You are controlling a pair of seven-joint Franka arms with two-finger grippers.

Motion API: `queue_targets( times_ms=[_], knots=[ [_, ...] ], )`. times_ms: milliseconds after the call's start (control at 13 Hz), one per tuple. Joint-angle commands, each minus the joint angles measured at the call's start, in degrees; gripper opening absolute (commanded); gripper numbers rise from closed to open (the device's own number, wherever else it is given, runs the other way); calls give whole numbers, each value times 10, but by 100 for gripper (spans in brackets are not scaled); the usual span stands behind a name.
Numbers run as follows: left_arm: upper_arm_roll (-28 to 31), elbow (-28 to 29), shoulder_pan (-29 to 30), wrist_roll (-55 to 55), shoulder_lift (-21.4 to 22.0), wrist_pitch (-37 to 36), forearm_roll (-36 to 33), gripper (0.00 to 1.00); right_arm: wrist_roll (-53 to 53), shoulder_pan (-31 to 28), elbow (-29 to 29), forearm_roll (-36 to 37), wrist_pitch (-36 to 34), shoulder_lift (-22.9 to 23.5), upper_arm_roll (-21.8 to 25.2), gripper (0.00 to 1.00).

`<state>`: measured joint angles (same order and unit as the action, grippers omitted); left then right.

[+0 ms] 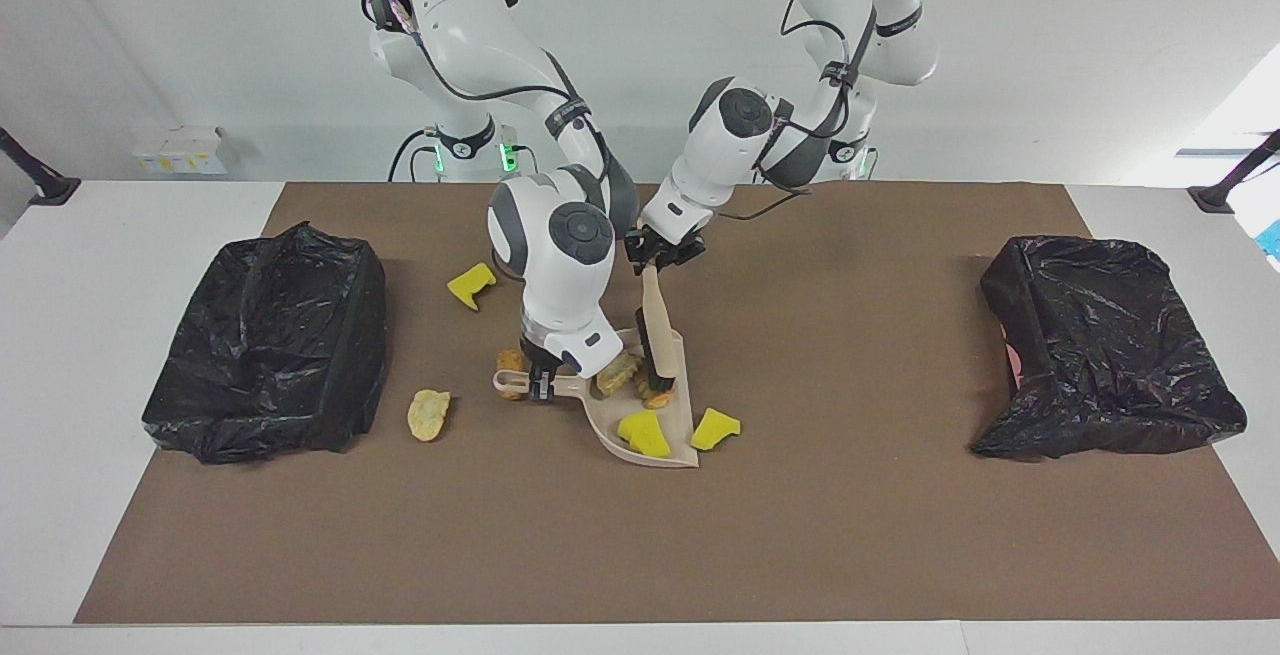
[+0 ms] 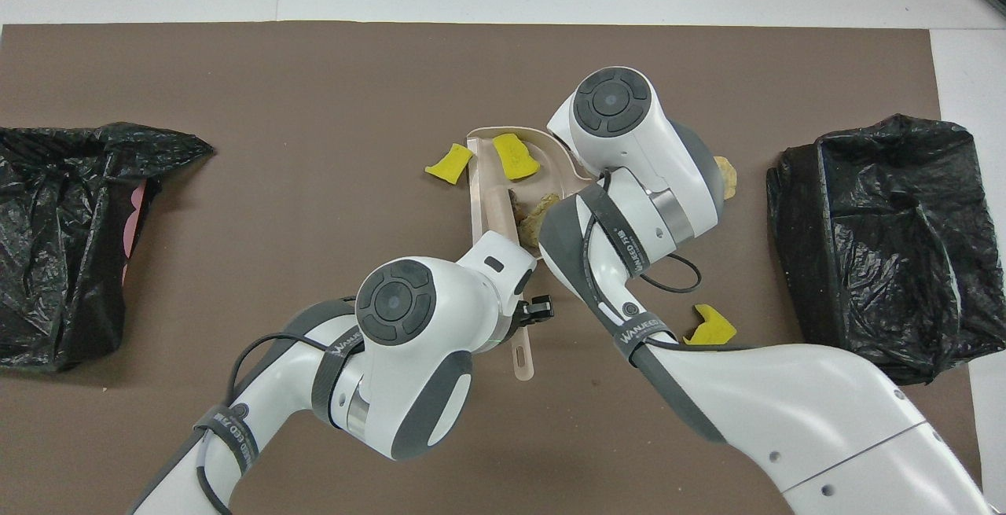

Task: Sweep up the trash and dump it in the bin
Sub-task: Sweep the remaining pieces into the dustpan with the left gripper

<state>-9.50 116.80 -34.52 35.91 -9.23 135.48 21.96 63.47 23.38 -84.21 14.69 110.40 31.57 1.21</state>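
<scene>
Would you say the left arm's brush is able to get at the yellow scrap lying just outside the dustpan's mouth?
Probably yes: the yellow scrap lies on open mat beside the dustpan, and the brush stands close by with nothing between.

I can read only partial white lettering, "WANJEED", on the dark strap (image 2: 638,333) around my right arm; the rest is illegible.

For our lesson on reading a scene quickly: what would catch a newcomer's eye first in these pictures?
At mid-table the two white arms meet over a beige dustpan: the right hand grips its handle while the left hand holds a brush whose head stands in the pan among bright yellow sponge scraps and tan lumps. One yellow scrap lies just outside the pan's open edge. A black-bagged bin sits at each end of the brown mat.
</scene>
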Motion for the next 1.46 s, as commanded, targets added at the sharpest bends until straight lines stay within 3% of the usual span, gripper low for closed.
queue_targets(
  times_ms=[0, 385, 616, 925, 1387],
  knots=[
    [8, -15, 18, 25, 16, -60, 2, 0, -19, -10, 0, 1, 13, 4, -5, 0],
    [16, -31, 103, 15, 11, -138, -103, 0, -35, -9, 1, 1, 10, 3, -5, 0],
    [16, -52, 138, -30, -33, -130, -129, 0, -57, -5, 0, 1, 7, 3, -5, 0],
    [8, -53, 126, -61, -35, -132, -127, 0, -71, -4, 0, 1, 7, 3, -5, 0],
    [5, -61, 40, -77, -33, -115, -106, 0, -73, -4, -1, 1, 8, 3, -4, 0]
  ],
)
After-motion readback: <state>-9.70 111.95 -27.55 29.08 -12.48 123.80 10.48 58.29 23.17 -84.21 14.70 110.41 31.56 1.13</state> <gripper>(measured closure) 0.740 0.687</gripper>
